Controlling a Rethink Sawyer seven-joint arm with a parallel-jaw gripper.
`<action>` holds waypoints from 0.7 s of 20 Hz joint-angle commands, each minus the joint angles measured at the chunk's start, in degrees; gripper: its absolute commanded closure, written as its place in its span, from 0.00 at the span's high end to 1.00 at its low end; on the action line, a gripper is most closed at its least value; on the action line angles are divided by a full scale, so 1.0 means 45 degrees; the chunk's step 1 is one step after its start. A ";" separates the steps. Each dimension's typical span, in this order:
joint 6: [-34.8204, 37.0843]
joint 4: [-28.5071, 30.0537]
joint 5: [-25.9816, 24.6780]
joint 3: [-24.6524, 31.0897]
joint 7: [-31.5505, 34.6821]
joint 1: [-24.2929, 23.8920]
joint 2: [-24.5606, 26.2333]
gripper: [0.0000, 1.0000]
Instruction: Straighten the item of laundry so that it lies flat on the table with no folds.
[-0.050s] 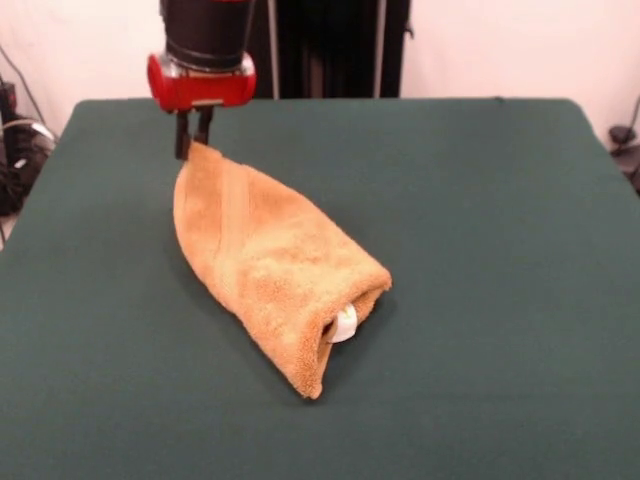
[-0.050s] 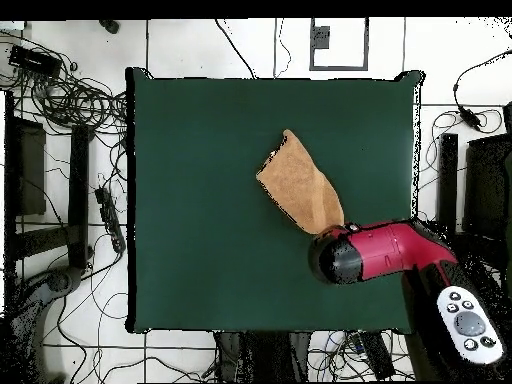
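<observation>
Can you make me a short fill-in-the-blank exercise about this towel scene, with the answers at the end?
1. The gripper pinches one ____ of the towel.
2. The towel is not flat; it is still ____ over on itself.
3. The small tag peeking from the towel's open end is ____.
4. The table top is dark ____.

Answers: corner; folded; white; green

The folded towel (image 1: 275, 265) is the sole obstacle, lying mid-tabletop (image 1: 500, 250). Bare tabletop surrounds it toward every edge and corner.

folded tan towel (image 1: 265, 262), corner lifted
</observation>
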 commanded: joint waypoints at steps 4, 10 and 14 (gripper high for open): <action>0.1309 0.1181 0.0168 0.1836 -0.3805 -0.0094 -0.0377 0.00; 0.1958 0.1417 0.0165 0.2100 -0.4717 -0.0658 -0.0716 0.00; 0.2615 0.2015 0.0424 0.2240 -0.5466 -0.1006 -0.1564 0.00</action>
